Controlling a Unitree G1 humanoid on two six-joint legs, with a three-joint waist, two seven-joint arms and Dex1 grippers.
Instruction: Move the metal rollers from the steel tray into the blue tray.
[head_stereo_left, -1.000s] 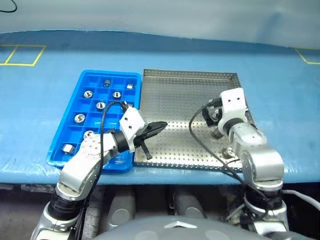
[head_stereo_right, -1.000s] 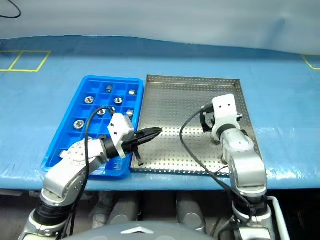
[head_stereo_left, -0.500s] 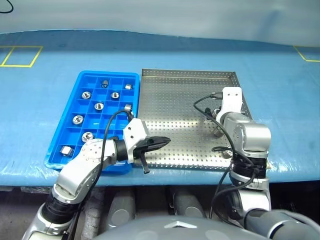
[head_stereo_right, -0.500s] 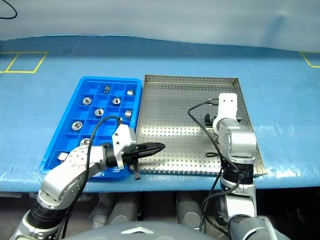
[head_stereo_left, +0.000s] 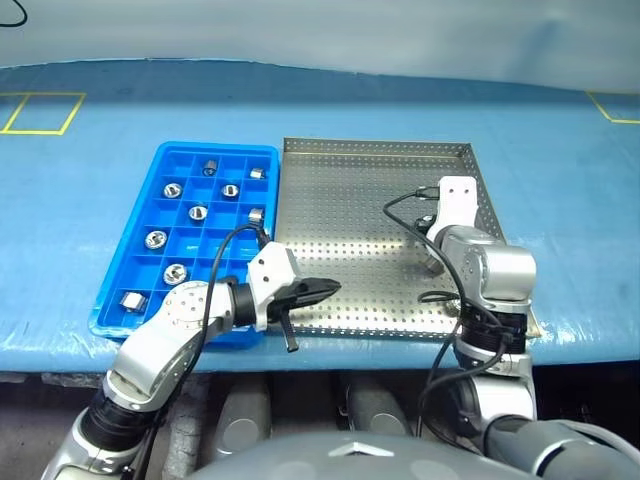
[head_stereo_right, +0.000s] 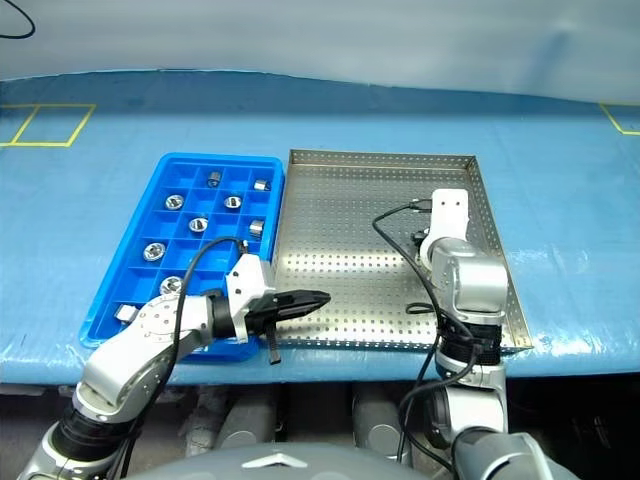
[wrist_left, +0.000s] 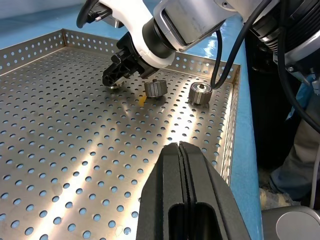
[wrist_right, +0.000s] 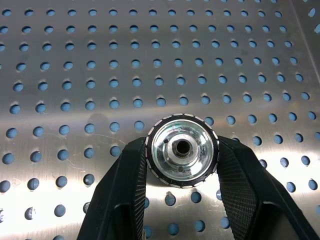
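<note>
A: What is closest to us?

B: The left gripper (head_stereo_left: 318, 290). Its two black fingers are pressed tight together with nothing between them. It hangs over the near edge of the steel tray (head_stereo_left: 350, 190), at about seven o'clock on that tray.

A: And the right gripper (wrist_right: 182, 165)?

B: It is down on the tray floor at about four o'clock. Its fingers (wrist_right: 122, 185) are squeezed on a roller (wrist_right: 182, 149), one on each side. The roller sits flat with its hole facing up.

A: Are there more rollers in there?

B: Yes. Two more rollers (wrist_left: 155, 88) sit close beside that gripper, near the right rim.

A: Where do they go?

B: Into the blue tray (head_stereo_left: 150, 250), which touches the steel tray at nine o'clock. It already has rollers in its little boxes (head_stereo_left: 156, 238), and some boxes are empty.

A: What could go wrong?

B: The roller is round and shiny, so I think it could slip out on the lift if the grip is off-center. The right arm could also bump the left gripper on the way over.
</note>
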